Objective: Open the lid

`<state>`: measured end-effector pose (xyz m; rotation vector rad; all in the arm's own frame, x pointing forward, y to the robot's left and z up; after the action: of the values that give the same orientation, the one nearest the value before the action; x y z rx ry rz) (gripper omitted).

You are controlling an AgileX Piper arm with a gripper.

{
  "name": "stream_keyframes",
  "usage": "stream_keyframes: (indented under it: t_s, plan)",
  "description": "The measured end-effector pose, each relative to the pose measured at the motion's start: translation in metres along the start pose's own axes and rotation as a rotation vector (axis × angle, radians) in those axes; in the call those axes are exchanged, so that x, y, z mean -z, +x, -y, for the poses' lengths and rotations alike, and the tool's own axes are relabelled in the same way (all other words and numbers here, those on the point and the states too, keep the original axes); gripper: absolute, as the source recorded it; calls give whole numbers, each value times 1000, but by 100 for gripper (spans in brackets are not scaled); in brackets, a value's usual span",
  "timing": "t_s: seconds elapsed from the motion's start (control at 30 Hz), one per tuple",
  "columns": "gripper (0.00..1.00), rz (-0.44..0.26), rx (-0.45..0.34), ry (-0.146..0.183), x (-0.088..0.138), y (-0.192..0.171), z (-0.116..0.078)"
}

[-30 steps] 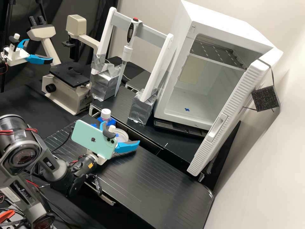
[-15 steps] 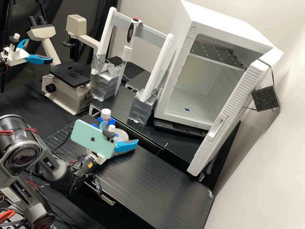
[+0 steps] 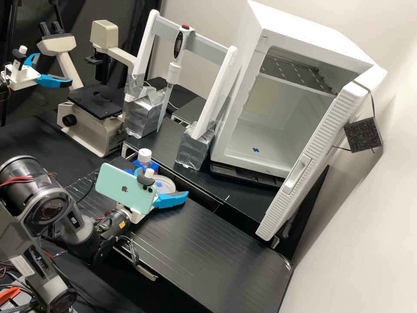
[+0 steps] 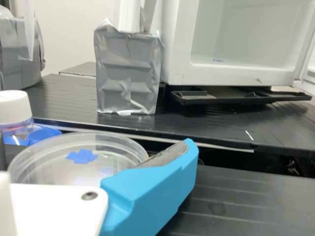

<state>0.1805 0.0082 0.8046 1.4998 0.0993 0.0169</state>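
Black bench [image 3: 217, 248] holds one dish [image 4: 54, 168] beside one bottle [image 3: 144, 155].

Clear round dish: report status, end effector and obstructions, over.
End effector open, at the dish. Blue cross marks the dish. White-capped bottle close alongside, possible obstruction.

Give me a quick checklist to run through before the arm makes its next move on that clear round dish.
1. Gripper open, fingers apart: ok.
2. Gripper at the clear dish: ok.
3. Blue cross in plain sight on the dish: ok.
4. Near blue finger touching the dish wall: cannot tell.
5. White-capped bottle upright beside the dish: ok.
6. Gripper touching neither bottle nor cap: cannot tell; the phone hides part of it.
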Motion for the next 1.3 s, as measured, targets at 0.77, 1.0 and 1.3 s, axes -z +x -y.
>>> stream_keyframes:
  t_s: [0.77, 1.0, 1.3]
  plan:
    - [0, -9, 22, 39, -5, -3, -3]
    - [0, -9, 22, 44, -5, -3, -3]
    - [0, -9, 27, 54, -6, -3, -4]
